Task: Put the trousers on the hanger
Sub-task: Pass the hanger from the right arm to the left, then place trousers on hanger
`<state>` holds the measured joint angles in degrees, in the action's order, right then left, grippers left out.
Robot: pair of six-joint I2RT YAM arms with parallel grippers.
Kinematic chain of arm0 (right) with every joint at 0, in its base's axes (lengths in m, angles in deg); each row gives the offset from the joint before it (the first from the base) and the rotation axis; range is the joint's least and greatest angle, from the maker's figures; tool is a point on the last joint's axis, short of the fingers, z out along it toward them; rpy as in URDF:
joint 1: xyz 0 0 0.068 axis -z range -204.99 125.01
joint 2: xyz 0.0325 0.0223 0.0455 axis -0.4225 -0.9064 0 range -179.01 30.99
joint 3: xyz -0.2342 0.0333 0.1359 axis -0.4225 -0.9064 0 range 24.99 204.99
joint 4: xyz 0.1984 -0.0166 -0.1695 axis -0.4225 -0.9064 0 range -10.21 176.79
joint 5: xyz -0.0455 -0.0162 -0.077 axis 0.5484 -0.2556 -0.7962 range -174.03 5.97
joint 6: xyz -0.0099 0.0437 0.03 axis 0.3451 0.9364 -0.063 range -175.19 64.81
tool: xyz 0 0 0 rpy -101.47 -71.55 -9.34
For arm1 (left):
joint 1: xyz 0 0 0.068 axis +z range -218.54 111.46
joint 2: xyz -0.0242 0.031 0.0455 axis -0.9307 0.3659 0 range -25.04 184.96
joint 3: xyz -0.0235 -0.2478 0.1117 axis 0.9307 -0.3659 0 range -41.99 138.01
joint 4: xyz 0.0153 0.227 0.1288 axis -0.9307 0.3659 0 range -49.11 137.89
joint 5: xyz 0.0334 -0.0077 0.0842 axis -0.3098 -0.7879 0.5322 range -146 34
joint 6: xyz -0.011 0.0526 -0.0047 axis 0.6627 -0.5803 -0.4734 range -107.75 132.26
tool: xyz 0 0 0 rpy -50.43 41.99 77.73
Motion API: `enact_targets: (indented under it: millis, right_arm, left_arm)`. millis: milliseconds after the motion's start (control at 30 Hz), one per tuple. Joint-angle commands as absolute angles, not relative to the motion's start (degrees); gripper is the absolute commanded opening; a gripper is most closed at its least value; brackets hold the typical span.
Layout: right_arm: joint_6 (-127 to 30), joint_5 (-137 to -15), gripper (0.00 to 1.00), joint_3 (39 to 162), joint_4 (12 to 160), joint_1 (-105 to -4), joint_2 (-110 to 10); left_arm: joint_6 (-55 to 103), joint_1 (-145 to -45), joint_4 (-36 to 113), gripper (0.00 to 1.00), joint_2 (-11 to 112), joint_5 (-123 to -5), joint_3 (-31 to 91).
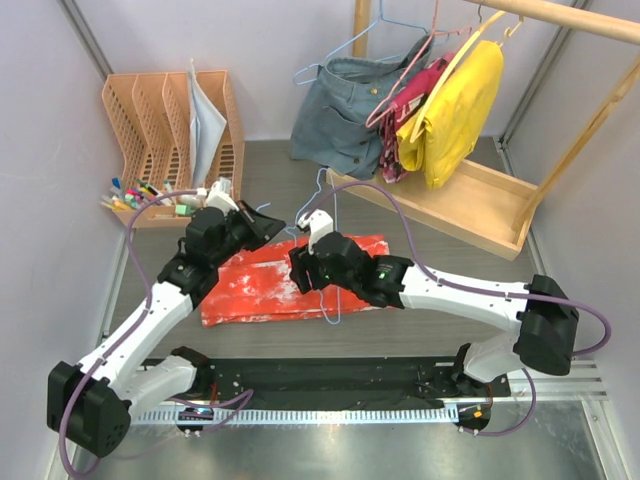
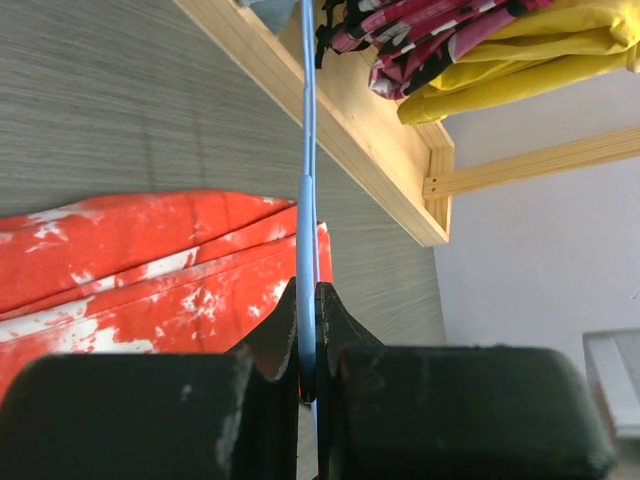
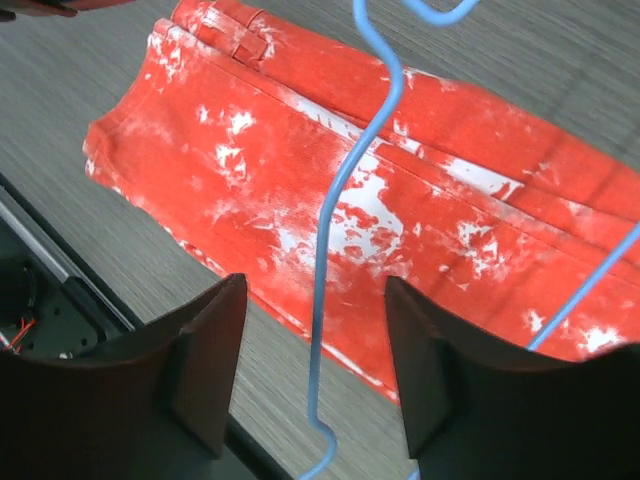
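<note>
The red-orange tie-dye trousers (image 1: 262, 288) lie folded flat on the table, and also show in the left wrist view (image 2: 130, 260) and the right wrist view (image 3: 300, 170). The light-blue wire hanger (image 1: 335, 208) is held up over them. My left gripper (image 1: 274, 226) is shut on one hanger wire (image 2: 307, 200), which runs straight out from between its jaws (image 2: 312, 300). My right gripper (image 1: 300, 272) hovers well above the trousers, open (image 3: 315, 370). A hanger wire (image 3: 322, 300) passes through the gap between its fingers without touching them.
A wooden clothes rack (image 1: 470, 205) stands at the back right with a grey-blue denim garment (image 1: 345, 110), a pink hanger (image 1: 400, 90) and a yellow garment (image 1: 455, 110). An orange file organiser (image 1: 165, 120) and markers (image 1: 135, 195) are at the back left. A black mat (image 1: 330, 385) lies at the near edge.
</note>
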<state>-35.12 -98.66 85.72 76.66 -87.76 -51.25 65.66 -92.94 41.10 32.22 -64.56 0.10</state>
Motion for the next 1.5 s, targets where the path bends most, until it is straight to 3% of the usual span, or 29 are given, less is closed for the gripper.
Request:
enact_targets:
  millis: [0,433,767,900,1233,1433,1467]
  right_arm:
    - [-31.7,-93.2,0.71,84.6,78.6,-82.5,-45.8]
    - [-22.1,-83.1,0.71,70.3,68.4,-59.4,-34.8]
    - [-21.6,-75.2,0.60,65.4,68.2,-46.7,-41.0]
    - [-24.2,-74.4,0.59,65.2,69.9,-44.9,-43.6]
    - [-24.6,-72.4,0.68,63.9,75.0,-42.0,-49.2]
    - [-22.0,-68.6,0.63,62.4,79.3,-42.0,-52.5]
    - [-21.8,-68.2,0.55,62.3,79.7,-41.9,-52.9]
  left_arm:
    - [64.5,-93.0,43.3,0.00,29.5,-64.2,-2.0]
    - [62.4,-93.8,41.9,0.00,30.9,-57.9,-8.5]
    - [60.2,-95.5,44.2,0.00,31.9,-58.3,-7.7]
    - [61.0,-96.9,44.3,0.00,31.6,-58.1,-7.3]
    - [61.3,-100.3,42.1,0.00,33.7,-56.4,-5.4]
    - [61.7,-101.3,45.2,0.00,35.9,-52.7,-6.4]
    - [61.8,-101.3,45.5,0.00,36.6,-52.6,-6.4]
